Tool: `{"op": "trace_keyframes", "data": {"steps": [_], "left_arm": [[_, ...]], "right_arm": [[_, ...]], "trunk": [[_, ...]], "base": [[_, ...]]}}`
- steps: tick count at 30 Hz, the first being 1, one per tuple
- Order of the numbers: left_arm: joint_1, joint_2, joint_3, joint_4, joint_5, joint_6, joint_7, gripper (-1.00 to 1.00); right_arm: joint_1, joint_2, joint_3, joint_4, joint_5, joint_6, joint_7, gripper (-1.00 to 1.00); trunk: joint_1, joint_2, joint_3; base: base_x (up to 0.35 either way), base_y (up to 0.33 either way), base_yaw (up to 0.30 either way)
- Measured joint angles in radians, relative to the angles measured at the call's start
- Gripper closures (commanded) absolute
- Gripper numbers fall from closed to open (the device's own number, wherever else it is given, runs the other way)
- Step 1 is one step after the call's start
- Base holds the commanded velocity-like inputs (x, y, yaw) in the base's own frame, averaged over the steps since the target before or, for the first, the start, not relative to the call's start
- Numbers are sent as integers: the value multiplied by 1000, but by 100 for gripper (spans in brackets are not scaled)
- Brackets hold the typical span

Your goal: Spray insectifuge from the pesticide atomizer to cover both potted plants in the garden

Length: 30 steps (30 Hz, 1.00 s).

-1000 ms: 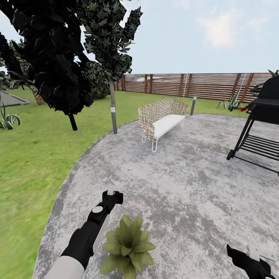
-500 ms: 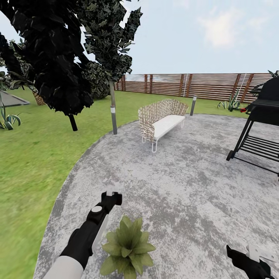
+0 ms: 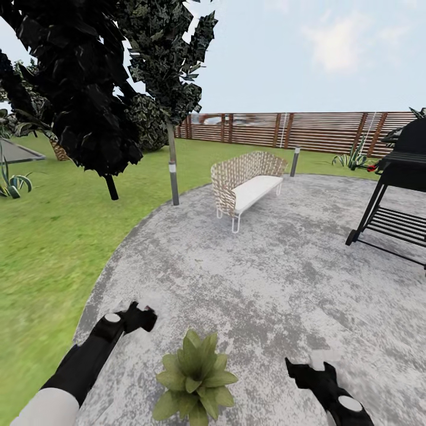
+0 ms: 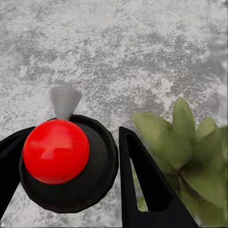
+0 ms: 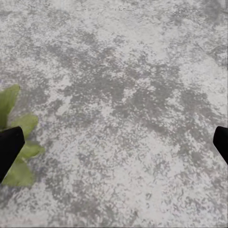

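Note:
One potted plant (image 3: pixel 195 376), a low rosette of broad green leaves, sits on the grey paving just in front of me. It also shows in the left wrist view (image 4: pixel 190 152) and at the edge of the right wrist view (image 5: pixel 16 142). My left gripper (image 3: pixel 135 316) hovers to the plant's left, shut on the pesticide atomizer (image 4: pixel 64 156). The atomizer is a round black body with a red ball top and a grey nozzle. My right gripper (image 3: pixel 310 367) hangs to the plant's right, its fingers spread wide (image 5: pixel 114 145) over bare paving with nothing between them.
A wicker bench (image 3: pixel 245 183) stands ahead on the paving. A black grill (image 3: pixel 402 189) is at the right. A thin post (image 3: pixel 174 177) and dark trees (image 3: pixel 100 89) border the lawn (image 3: pixel 47 236) on the left. A wooden fence (image 3: pixel 307 130) closes the back.
My left arm has swung left and lower, away from above the plant. My right arm has moved up and left, further into the head view. The camera has not shifted.

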<state>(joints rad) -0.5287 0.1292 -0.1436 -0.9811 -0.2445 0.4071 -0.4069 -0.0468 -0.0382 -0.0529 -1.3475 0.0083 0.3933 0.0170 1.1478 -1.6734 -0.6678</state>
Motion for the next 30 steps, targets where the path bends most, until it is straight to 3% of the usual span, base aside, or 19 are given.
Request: {"op": "trace_keyframes", "data": {"steps": [1, 3, 4, 5, 7, 8, 9, 11, 14, 15, 16, 19, 20, 23, 25, 29, 30], "left_arm": [[0, 22, 0, 0, -47, -1, -88, 100], [0, 54, 1, 0, -103, -4, -201, 100], [0, 75, 1, 0, -127, -7, -266, 100], [0, 105, 1, 0, -149, -19, -350, 100], [0, 133, 2, 0, -158, -42, -428, 100], [-2, 152, 2, 0, -166, -72, -503, 100], [-6, 159, 2, 0, -168, -90, -562, 100], [-38, 168, 1, -2, -174, -132, -776, 100], [-66, 167, -1, -2, -205, -177, -890, 100], [-72, 164, -2, -1, -231, -200, -924, 100], [-76, 157, -3, -1, -263, -226, -952, 100], [-81, 114, -4, 0, -382, -305, -995, 100], [-82, 93, -5, 1, -427, -323, -1004, 100], [-82, 40, -6, 1, -496, -338, -1044, 100], [-85, 5, -6, 0, -545, -340, -1099, 100], [-92, -44, -6, 0, -639, -340, -1141, 100], [-92, -56, -6, -1, -658, -340, -1151, 100]], "right_arm": [[-31, 0, 27, 0, 1, 3, 15, -100], [-89, 0, 48, 2, 2, 28, 64, -100], [-130, 1, 55, 7, 2, 60, 117, -100], [-185, 2, 62, 19, 1, 120, 210, -100], [-243, 1, 65, 31, 2, 172, 313, -100], [-285, 1, 67, 37, 0, 201, 406, -100], [-308, 1, 68, 39, 1, 212, 465, -100], [-340, 1, 69, 40, 2, 228, 655, -100], [-345, 1, 70, 40, 4, 230, 771, -100], [-346, 1, 70, 39, 5, 230, 805, -100], [-347, 1, 71, 39, 5, 231, 832, 100], [-348, 2, 85, 39, 5, 231, 869, 100], [-348, 2, 118, 39, 5, 232, 875, 100], [-348, 2, 214, 39, 6, 232, 880, 100], [-348, 2, 243, 39, 7, 232, 881, 100], [-348, 3, 265, 38, 7, 232, 882, 100], [-348, 3, 287, 37, 7, 232, 882, 100]], "trunk": [[0, 0, 0], [0, 0, 0], [0, 0, 0], [0, 0, 0], [0, 0, 0], [0, 0, 0], [0, 0, 0], [0, 0, 0], [0, 0, 0], [0, 0, 0], [0, 0, 0], [0, 0, 0], [0, 0, 0], [0, 0, 0], [0, 0, 0], [0, 0, 0], [0, 0, 0]], "base": [[0, 0, 0], [0, 0, 0], [0, 0, 0], [0, 0, 0], [0, 0, 0], [0, 0, 0], [0, 0, 0], [0, 0, 0], [0, 0, 0], [0, 0, 0], [0, 0, 0], [0, 0, 0], [0, 0, 0], [0, 0, 0], [0, 0, 0], [0, 0, 0], [0, 0, 0]]}}
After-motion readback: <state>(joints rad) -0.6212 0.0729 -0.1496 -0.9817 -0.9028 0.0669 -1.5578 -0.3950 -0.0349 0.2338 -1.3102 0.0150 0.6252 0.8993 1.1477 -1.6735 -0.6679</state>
